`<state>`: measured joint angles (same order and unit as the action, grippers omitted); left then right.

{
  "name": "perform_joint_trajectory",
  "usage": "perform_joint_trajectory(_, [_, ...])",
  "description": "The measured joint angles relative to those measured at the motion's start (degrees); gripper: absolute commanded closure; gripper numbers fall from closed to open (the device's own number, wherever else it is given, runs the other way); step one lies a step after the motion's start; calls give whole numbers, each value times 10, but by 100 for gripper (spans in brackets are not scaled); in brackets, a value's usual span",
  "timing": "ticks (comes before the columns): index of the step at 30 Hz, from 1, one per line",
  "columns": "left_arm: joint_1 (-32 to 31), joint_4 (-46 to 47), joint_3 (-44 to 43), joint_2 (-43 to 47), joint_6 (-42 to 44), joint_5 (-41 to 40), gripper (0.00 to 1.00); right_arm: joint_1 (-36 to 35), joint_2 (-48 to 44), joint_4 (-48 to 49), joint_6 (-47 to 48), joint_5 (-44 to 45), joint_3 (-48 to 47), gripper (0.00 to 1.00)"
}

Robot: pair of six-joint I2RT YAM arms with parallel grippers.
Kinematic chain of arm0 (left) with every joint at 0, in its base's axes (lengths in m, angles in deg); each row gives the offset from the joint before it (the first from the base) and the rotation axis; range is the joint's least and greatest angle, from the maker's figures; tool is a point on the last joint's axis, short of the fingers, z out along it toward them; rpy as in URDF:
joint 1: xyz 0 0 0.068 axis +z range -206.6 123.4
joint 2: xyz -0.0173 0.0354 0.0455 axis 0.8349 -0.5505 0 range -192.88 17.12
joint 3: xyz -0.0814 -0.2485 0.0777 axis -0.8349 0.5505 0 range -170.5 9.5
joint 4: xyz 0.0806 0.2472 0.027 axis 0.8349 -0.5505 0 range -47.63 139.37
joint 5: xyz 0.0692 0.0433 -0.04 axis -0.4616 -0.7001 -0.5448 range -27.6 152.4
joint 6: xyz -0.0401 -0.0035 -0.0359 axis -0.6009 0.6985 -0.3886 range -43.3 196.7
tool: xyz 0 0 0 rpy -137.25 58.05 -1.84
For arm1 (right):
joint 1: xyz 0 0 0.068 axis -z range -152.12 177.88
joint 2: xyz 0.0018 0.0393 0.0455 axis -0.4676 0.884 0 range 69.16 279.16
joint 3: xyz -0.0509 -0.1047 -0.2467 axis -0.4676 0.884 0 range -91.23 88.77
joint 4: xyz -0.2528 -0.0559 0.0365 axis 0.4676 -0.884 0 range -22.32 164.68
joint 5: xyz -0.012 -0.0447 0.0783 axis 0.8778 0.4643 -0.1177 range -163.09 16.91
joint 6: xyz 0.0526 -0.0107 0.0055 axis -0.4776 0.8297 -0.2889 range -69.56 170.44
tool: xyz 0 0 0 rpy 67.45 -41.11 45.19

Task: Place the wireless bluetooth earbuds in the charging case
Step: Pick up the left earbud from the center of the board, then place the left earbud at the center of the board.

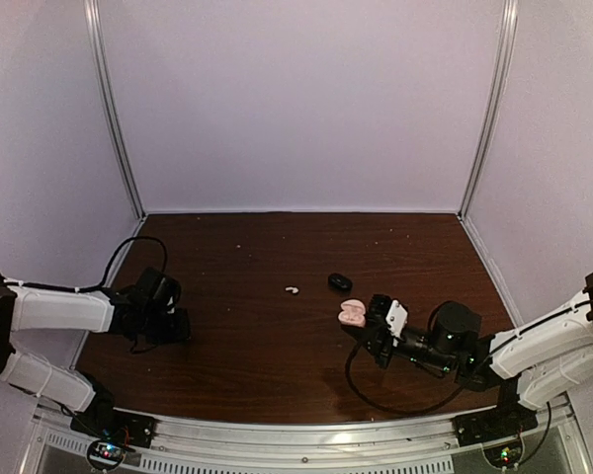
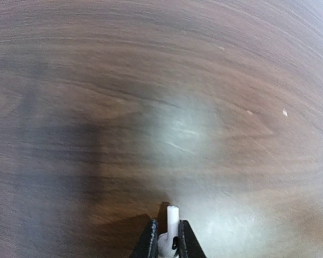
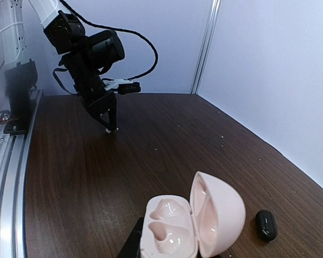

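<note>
White plastic shows between the fingers of the left gripper. It is clenched on a stemmed white earbud, whose stem pokes out past the jaws, low over the table at the left side. The pink charging case lies open with its lid tilted back, well apart from that earbud and held up in the right gripper. That gripper's fingers are closed on the case, holding it above the table. A second white earbud lies on the table between the arms, and a black oval pod sits near the case.

We judge the pinch to be the weak point: the piece is slim and smooth, and it could twist or slip out on the way across. If it arrives rotated, it will not seat in the moulded cavity. Pressing down on a case that only the right gripper steadies could shift it or tip the lid shut. The two arms could also crowd each other as they meet over the case.
</note>
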<state>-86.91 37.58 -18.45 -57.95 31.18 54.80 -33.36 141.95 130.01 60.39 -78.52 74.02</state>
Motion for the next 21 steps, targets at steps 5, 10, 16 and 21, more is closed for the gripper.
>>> perform_joint_trajectory(5, [0,-35,-21,32,26,68,94,0,33,24,19,-26,1,94])
perform_joint_trajectory(10, [-1,-48,-38,74,39,168,94,0,70,58,39,-47,1,94])
perform_joint_trajectory(16, [-31,-55,-56,87,50,273,95,0,130,104,62,-74,1,95])
perform_joint_trajectory(21, [-70,-61,-77,63,63,291,96,0,152,129,68,-89,-1,94])
